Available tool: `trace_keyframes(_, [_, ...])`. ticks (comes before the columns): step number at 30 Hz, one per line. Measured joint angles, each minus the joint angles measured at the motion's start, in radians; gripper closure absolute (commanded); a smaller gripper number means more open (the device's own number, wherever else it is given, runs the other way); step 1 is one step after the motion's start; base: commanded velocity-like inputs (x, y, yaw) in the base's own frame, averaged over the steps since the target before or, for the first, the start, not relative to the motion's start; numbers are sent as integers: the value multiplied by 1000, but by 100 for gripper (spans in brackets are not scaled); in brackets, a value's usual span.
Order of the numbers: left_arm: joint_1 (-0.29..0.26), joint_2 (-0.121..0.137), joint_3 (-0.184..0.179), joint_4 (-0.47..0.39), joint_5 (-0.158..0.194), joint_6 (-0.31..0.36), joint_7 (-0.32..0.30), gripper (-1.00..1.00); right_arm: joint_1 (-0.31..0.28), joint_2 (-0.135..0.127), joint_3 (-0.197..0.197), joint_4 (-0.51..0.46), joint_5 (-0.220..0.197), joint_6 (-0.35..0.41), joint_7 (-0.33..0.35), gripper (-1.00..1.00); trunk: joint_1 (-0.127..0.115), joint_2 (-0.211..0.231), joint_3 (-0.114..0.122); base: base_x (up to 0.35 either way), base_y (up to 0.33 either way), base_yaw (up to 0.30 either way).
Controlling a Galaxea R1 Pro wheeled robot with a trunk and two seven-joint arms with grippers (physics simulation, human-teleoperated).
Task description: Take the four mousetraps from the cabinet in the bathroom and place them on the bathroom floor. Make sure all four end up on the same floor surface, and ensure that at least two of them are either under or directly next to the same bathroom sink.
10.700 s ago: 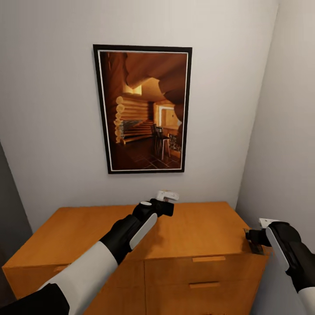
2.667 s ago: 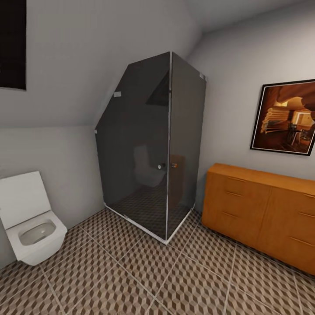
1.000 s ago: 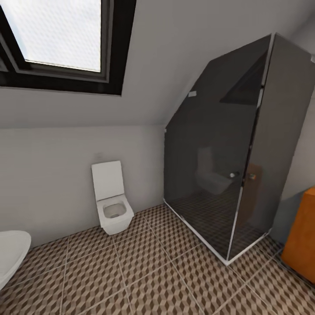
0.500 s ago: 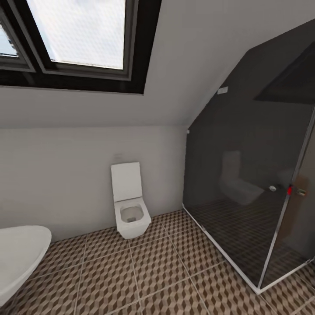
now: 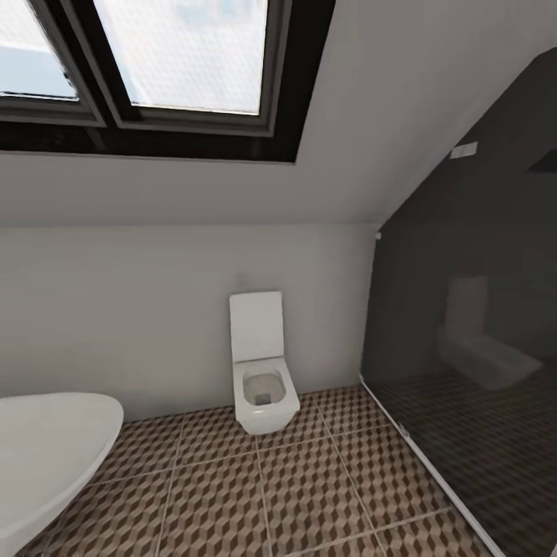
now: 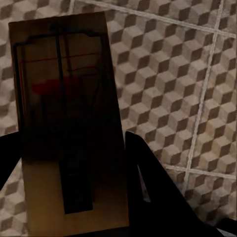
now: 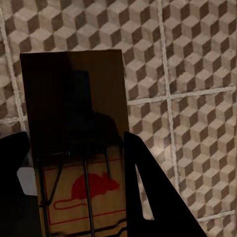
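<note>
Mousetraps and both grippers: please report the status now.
Left gripper shut on a mousetrap. Right gripper shut on a second mousetrap. Both held above the bathroom floor. Ahead: toilet, bathtub. No sink seen.

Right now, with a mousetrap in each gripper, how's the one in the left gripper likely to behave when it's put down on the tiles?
The mousetrap looks like a flat, stiff board, so it should lie flat, not roll. It seems light for the left gripper, which spans it. Its thin wire frame may be fragile, so a gentle release onto the bathroom floor seems wise.
</note>
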Motion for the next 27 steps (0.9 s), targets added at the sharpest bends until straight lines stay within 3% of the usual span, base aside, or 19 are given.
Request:
trace_keyframes(2, [0, 22, 0, -37, -2, 5, 0, 100, 0, -1, -4, -1, -1, 2, -1, 100, 0, 0, 0, 321, 0, 293])
trace_keyframes(3, [0, 50, 0, -95, -6, 21, 1, 100, 0, -3, -8, -8, -3, 10, -3, 100, 0, 0, 0, 321, 0, 293])
trace_keyframes(8, [0, 96, -1, -206, -8, 67, 3, 100, -2, -3, -10, -89, -7, 67, -4, 100, 0, 0, 0, 321, 0, 276])
trace_keyframes(15, [0, 101, -6, -258, -15, 76, 5, 100, -1, -8, -16, -131, -24, 92, -5, 100, 0, 0, 0, 213, -3, 75])
trace_keyframes(21, [0, 97, -11, -263, -74, 82, 6, 100, -1, -8, -17, -133, -27, 91, -5, 100, 0, 0, 0, 251, -90, 4])
trace_keyframes(27, [0, 97, -11, -278, -97, 89, 5, 100, -1, -8, -17, -133, -28, 88, -6, 100, 0, 0, 0, 292, -137, 1])
